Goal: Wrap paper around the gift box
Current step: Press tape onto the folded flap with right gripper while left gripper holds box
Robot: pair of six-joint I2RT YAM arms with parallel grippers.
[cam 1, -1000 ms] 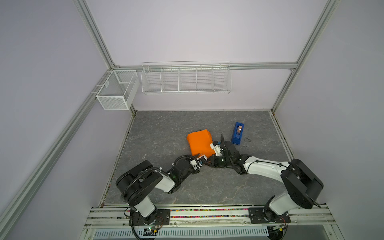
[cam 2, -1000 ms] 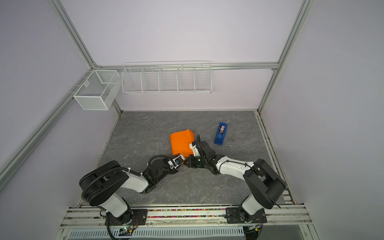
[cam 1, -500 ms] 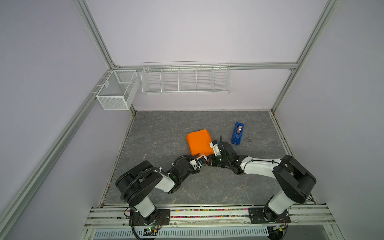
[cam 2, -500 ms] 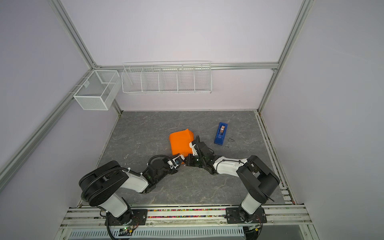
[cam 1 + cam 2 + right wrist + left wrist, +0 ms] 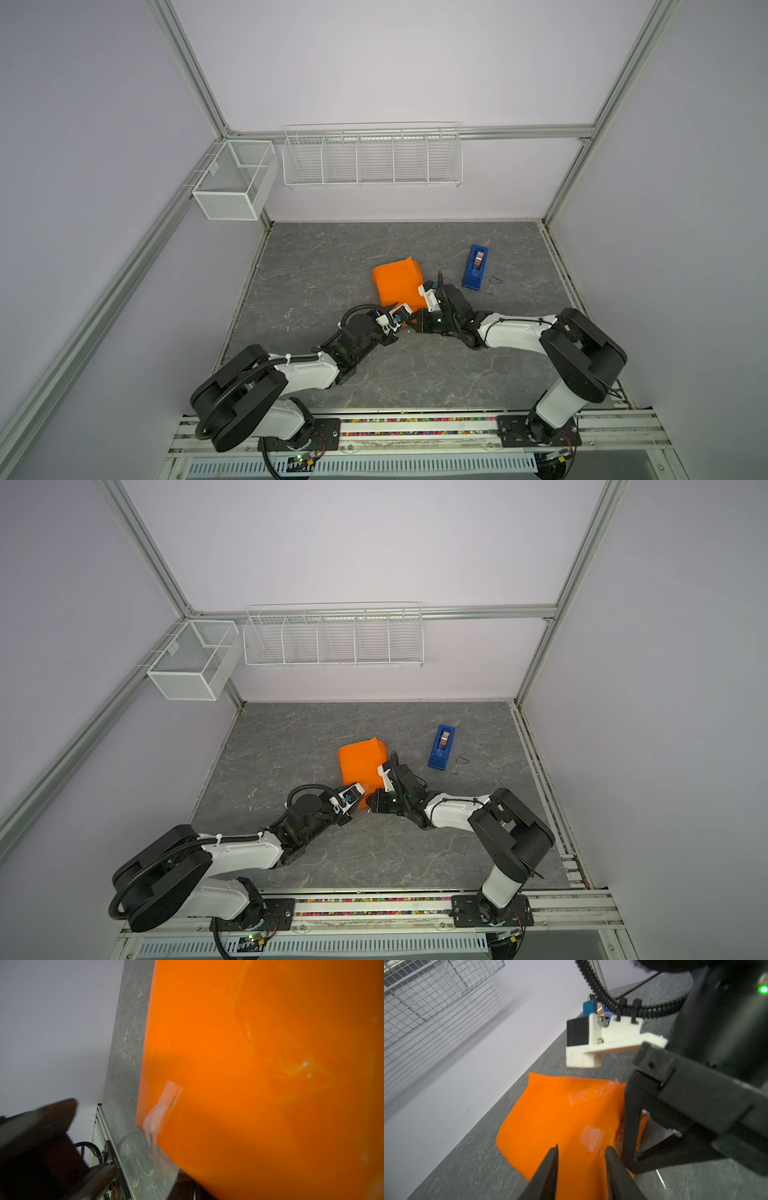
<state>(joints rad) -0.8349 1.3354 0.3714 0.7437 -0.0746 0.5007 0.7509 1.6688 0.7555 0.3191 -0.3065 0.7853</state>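
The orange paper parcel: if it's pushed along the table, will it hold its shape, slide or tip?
It probably holds its shape: the paper lies flat and box-like, with tape fixing a seam. The upturned edge at its far corner looks floppy and may crumple. Low and broad, it should slide on the table rather than tip.

Both arms wore smooth white shells between bulky black joints. A ribbed black hose (image 5: pixel 303 356) ran along the left arm (image 5: pixel 307 374); the right arm (image 5: pixel 515 332) showed thinner black wires. Its wrist carried a white bracket (image 5: pixel 612 1036) with small silver screws (image 5: pixel 600 1040), and a green light (image 5: pixel 763 989) glowed on its black housing. The left gripper (image 5: pixel 581 1146) had slim, tapered black fingers (image 5: pixel 548 1172).
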